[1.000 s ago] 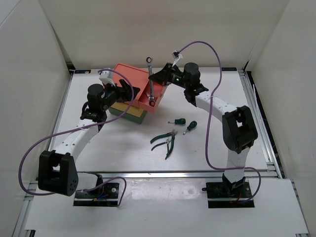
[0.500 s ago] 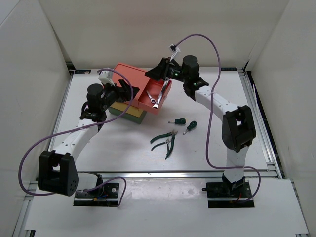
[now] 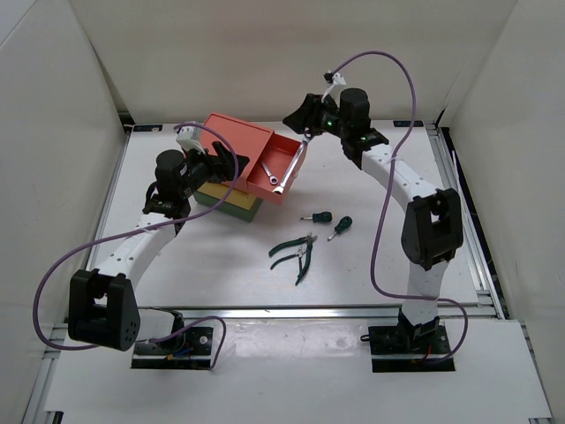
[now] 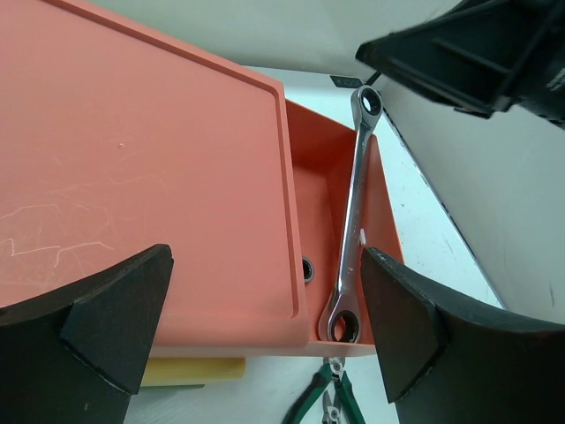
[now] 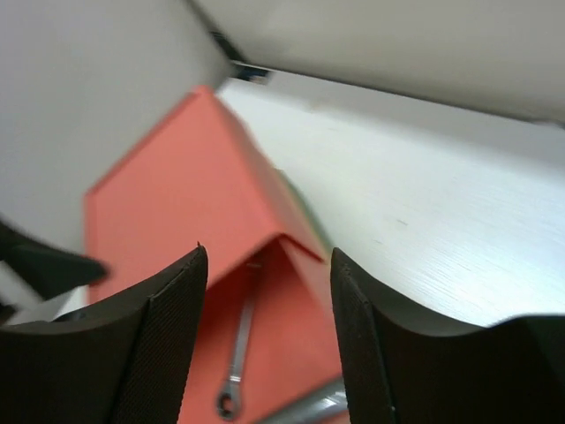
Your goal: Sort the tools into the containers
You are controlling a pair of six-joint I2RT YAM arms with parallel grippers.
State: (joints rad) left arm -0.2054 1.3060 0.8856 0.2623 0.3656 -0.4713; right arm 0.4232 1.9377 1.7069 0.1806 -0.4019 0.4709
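**Step in hand.** Wrench sorting, deposit stage. The wrench (image 4: 357,203) lies in the pulled-out red drawer (image 4: 313,185), along its right wall. One ring end is at the near corner; the other is propped at the far rim, so the tool rests on a slant. A second ring end shows at the drawer floor, mostly in plain view; it appears to be the other wrench.

**Fingers.**
- The right fingers (image 5: 159,353) are apart with nothing between them. They hover above the far end of the drawer, right by the propped end of the wrench.
- The left fingers (image 4: 115,318) are spread wide at the near-left side of the case and grip nothing visible.

**Remaining items.** The screwdrivers (image 3: 316,216) and pliers (image 3: 296,251) are unsorted. They lie on the surface (image 3: 221,265) in front of the stack, well apart from it.

**Next move (judgement).**
1. Check the propped wrench end: it may foul the case when the drawer is pushed shut. Nudge it flat if needed.
2. Close the red drawer.
3. Open a lower one, for example the yellow drawer (image 3: 240,206); neither lower drawer appears pulled out.
4. Lower the right fingers over one screwdriver, which lies nearest that arm.

**Markings.** No brand, label or writing can be read. A small pale mark on the wrench shank is too small to make out.
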